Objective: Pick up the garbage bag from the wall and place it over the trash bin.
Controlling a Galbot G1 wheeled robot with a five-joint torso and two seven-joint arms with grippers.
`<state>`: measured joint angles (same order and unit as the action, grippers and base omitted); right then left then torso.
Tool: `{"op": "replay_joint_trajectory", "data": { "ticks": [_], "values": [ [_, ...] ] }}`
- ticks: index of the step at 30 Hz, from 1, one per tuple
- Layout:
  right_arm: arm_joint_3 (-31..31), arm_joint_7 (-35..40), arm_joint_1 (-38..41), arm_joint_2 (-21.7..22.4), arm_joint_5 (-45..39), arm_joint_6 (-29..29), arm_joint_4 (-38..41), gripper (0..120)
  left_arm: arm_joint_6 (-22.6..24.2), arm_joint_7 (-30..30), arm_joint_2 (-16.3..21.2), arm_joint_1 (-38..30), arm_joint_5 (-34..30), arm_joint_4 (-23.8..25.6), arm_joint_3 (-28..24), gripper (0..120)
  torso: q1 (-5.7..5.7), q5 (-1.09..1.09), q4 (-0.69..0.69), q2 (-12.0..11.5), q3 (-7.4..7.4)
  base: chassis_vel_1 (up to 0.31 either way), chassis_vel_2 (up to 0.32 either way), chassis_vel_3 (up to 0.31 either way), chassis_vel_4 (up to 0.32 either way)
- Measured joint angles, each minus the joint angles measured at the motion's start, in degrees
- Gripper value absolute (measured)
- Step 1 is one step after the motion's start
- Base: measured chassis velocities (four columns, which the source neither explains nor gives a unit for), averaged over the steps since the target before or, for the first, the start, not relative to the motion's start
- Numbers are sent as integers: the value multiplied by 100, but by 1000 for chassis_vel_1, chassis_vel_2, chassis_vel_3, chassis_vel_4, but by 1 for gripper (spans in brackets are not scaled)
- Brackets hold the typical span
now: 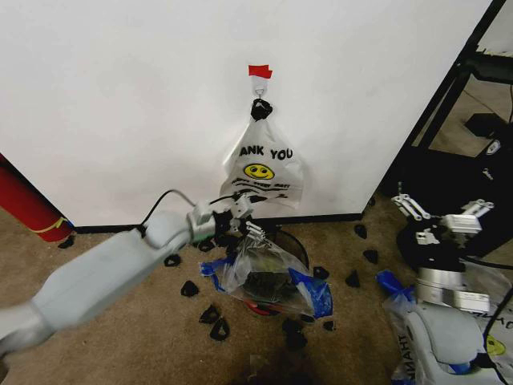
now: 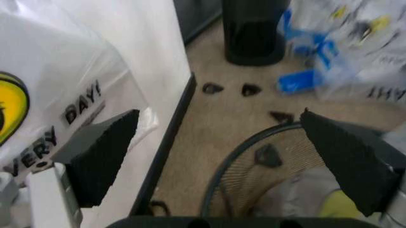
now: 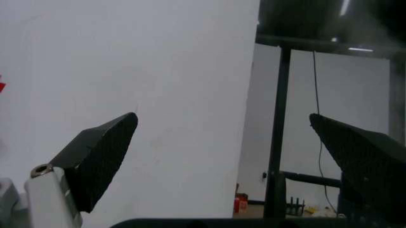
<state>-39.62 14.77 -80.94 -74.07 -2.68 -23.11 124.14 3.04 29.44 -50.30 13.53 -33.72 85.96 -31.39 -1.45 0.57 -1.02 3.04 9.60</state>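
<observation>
The garbage bag [image 1: 263, 170] hangs from a small hook [image 1: 260, 98] under a red tape strip [image 1: 260, 71] on the white wall [image 1: 120, 104]. Its smiley face and "ANK YOU" print face me. My left gripper [image 1: 250, 224] is open just below the bag's bottom edge and above the trash bin [image 1: 298, 243], holding nothing. In the left wrist view the bag [image 2: 44, 95] lies beside one finger, and the bin's black rim [image 2: 219, 175] shows between the open left gripper [image 2: 219, 116]. Another translucent bag with blue handles [image 1: 268, 277] lies over the bin. My right gripper [image 1: 443, 210] is parked open at the right.
A red cylinder with a yellow band [image 1: 28, 204] leans at the left by the baseboard. Black scraps [image 1: 210, 314] dot the carpet around the bin. A black rack [image 1: 453, 128] stands at the right, and more printed bags [image 1: 401, 321] lie at the bottom right.
</observation>
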Motion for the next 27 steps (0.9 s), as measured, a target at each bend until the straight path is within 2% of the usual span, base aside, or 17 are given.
{"op": "replay_joint_trajectory", "data": {
  "ticks": [3,10,13,17,22,27],
  "values": [
    [12,21,-96,-96,6,-38,75,100,241,65,-299,-330,197,-364,-255,100,0,0,-3,0,0,0,0,0,0],
    [100,57,-211,-240,63,-89,150,100,408,1037,-730,-920,960,-1228,-832,100,0,-1,-1,0,0,0,0,0,0],
    [124,62,-211,-252,69,-90,151,100,408,1203,-893,-1037,1145,-1412,-1038,100,0,-1,-2,0,0,0,0,0,0],
    [154,69,-211,-261,91,-108,151,100,456,1132,-1057,-1089,1326,-1540,-1152,98,0,-1,-1,0,-1,0,0,0,0],
    [182,72,-236,-288,118,-148,145,100,601,959,-1230,-1094,1475,-1682,-1178,88,0,-1,-3,0,-1,0,0,0,0],
    [191,73,-229,-267,136,-155,127,100,718,1186,-1213,-1093,1573,-1700,-1160,67,1,-1,-2,0,-1,0,0,0,0]
  ]
}}
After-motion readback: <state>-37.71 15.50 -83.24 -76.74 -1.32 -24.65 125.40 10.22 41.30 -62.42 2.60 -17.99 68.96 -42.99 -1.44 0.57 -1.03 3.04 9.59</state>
